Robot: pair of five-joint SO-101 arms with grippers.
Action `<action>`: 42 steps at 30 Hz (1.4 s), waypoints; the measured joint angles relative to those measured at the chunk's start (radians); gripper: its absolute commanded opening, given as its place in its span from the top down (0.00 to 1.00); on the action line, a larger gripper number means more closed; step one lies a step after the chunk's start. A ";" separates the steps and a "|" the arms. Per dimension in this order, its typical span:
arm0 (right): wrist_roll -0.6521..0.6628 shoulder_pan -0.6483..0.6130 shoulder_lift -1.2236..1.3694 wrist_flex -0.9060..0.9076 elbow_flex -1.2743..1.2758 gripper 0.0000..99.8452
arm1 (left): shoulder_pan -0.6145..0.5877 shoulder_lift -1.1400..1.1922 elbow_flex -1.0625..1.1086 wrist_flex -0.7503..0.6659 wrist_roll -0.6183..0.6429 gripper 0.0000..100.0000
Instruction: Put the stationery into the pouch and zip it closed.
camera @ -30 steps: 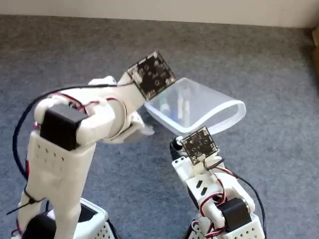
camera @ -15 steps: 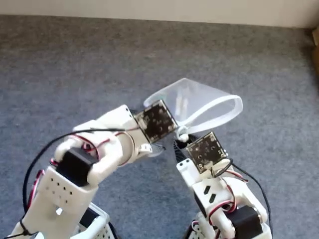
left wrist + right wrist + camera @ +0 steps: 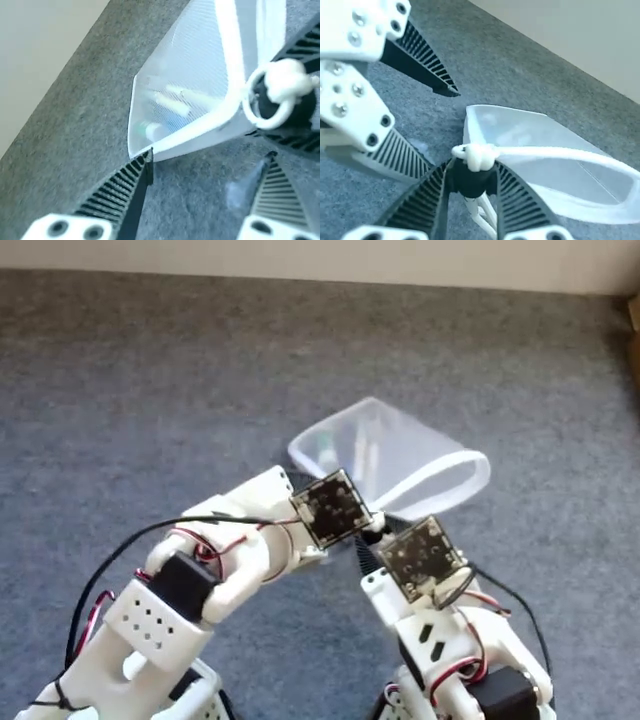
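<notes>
The pouch (image 3: 400, 455) is milky, see-through white with a fine mesh weave and a solid white rim. The pens (image 3: 175, 97) inside are white, one tipped green. The floor (image 3: 150, 370) is speckled grey. The left tool (image 3: 209, 160) and right tool (image 3: 472, 175) are ribbed black with white bodies. The wires (image 3: 205, 540) are red and black.

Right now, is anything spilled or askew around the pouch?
Nothing stands out. The stationery lies inside the pouch, whose mouth gapes unzipped. The right gripper is shut on the pull; the left gripper is open at the pouch's corner.
</notes>
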 measured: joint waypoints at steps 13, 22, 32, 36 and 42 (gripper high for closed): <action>0.000 0.000 0.003 0.035 -0.054 1.00 | 0.002 0.000 0.095 -0.207 0.000 0.72; 0.000 0.002 0.005 0.153 -0.158 1.00 | 0.029 0.000 0.103 -0.247 0.000 0.72; 0.000 0.002 -0.006 0.178 -0.166 1.00 | 0.107 0.002 0.247 -0.439 0.000 0.85; 0.000 0.002 -0.008 0.193 -0.166 1.00 | 0.115 0.002 0.278 -0.508 0.000 0.94; 0.000 0.002 -0.008 0.195 -0.166 1.00 | 0.115 -0.002 0.278 -0.517 0.000 1.00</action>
